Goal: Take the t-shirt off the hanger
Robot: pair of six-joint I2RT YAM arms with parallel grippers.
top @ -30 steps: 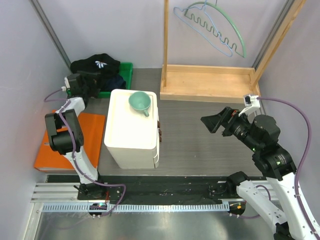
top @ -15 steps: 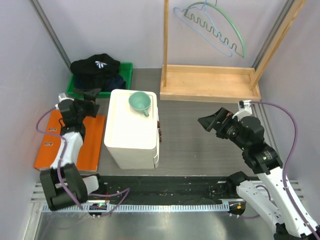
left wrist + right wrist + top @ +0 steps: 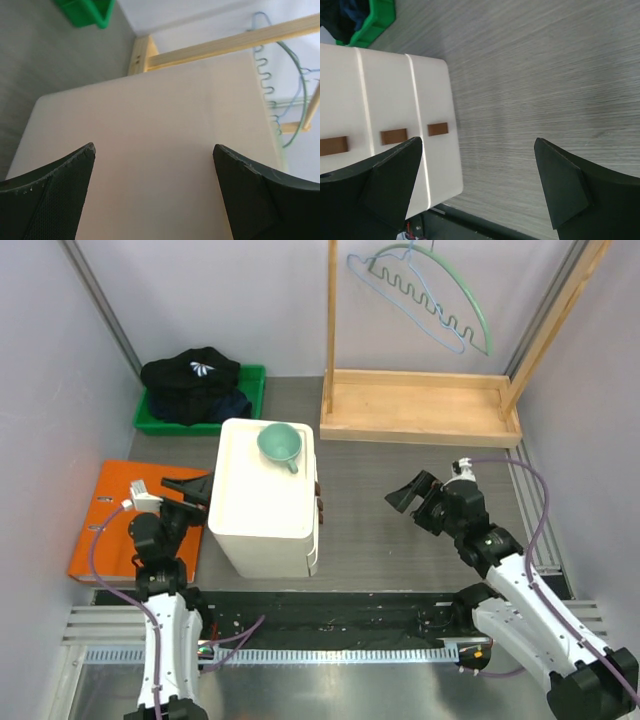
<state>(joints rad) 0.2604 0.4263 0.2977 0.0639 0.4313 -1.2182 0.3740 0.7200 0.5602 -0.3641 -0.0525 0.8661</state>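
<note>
Top view first: the job looked basically done to me. The hanger (image 3: 432, 302) hung bare on the wooden rack (image 3: 420, 405), and the black t-shirt (image 3: 190, 370) sat heaped in the green bin (image 3: 254, 383) at the far left, over some other dark cloth. My left claw (image 3: 188, 491) and right claw (image 3: 412, 503) were both spread wide, holding nothing. Left wrist view: just the white drawer box (image 3: 150, 115) between my fingers. Right wrist view: its drawer fronts, grey table (image 3: 530, 75), a bin corner. I couldn't spot anything left to do.
</note>
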